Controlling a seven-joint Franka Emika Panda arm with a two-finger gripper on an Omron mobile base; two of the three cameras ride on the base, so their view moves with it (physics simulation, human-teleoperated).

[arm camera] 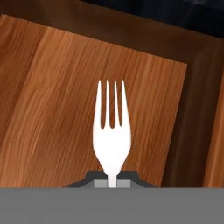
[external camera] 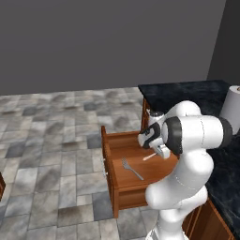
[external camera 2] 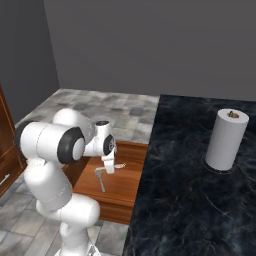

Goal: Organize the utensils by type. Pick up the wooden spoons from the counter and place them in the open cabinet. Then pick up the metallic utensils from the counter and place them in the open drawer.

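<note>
Over the open drawer [external camera: 123,186], gripper [arm camera: 112,183] clamped on one white fork [arm camera: 111,135], another fork [external camera: 131,169] lying on the drawer's wooden bottom

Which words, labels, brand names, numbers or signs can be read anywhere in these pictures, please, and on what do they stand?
None: there is no readable text in any view.
The paper towel roll is plain white.
The open drawer, the counter, the fork lying in the drawer and the fork held in the gripper carry no marking.
</note>
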